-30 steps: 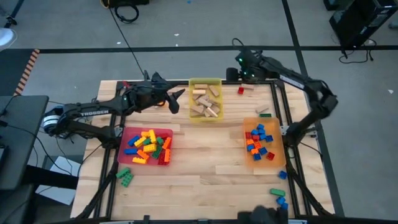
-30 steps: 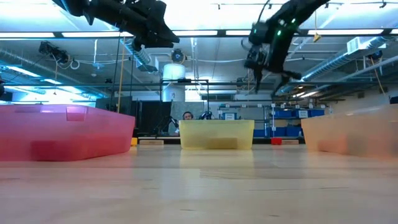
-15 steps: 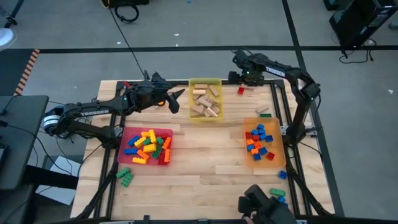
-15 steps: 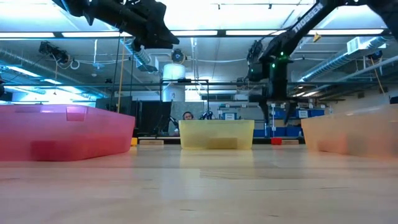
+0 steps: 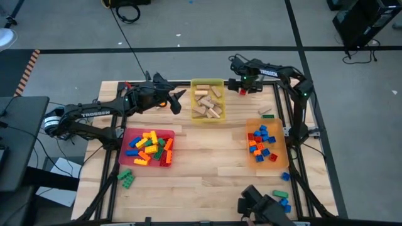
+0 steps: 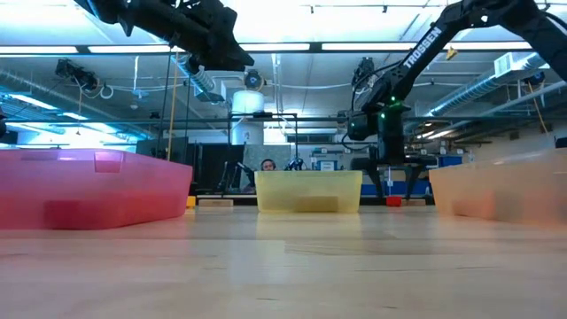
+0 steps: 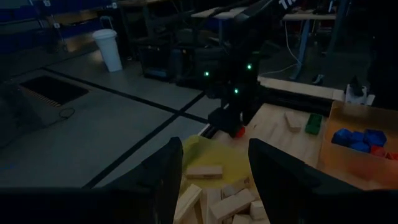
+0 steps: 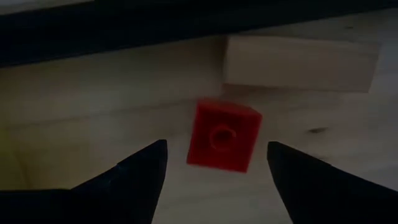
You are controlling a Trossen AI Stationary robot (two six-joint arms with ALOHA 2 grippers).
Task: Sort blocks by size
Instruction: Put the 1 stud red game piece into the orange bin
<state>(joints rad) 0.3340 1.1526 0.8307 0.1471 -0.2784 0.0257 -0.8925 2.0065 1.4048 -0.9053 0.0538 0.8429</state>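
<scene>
2 arms up at the far end of the table [image 5: 201, 176], 1 either side of the yellow tray [image 5: 207, 85]. Right gripper [image 5: 242, 88] is down just right of the yellow tray, fingers spread wide, straddling 1 small red brick [image 8: 222, 135] that lies flat on the wood; neither fingertip touches it in the right wrist view. 1 tan wooden block [image 8: 300, 62] lies just beyond the brick. Low view puts the right gripper [image 6: 390, 182] close to the table surface beside the yellow tray [image 6: 308, 190].

Left gripper [image 5: 179, 99] hangs high just left of the yellow tray, fingers part open, nothing between them; left wrist view looks past them onto tan wooden blocks [image 7: 214, 199] piled in the tray.

Red tray [image 5: 129, 133], nearer and left of the yellow tray, holds long mixed-colour bricks [image 5: 149, 147]. Orange tray [image 5: 248, 125], nearer and right, holds short red and blue bricks [image 5: 260, 143]. Loose green bricks [image 5: 125, 178] lie beside the red tray; loose blue and green bricks [image 5: 281, 196] lie past the orange tray's near end.
</scene>
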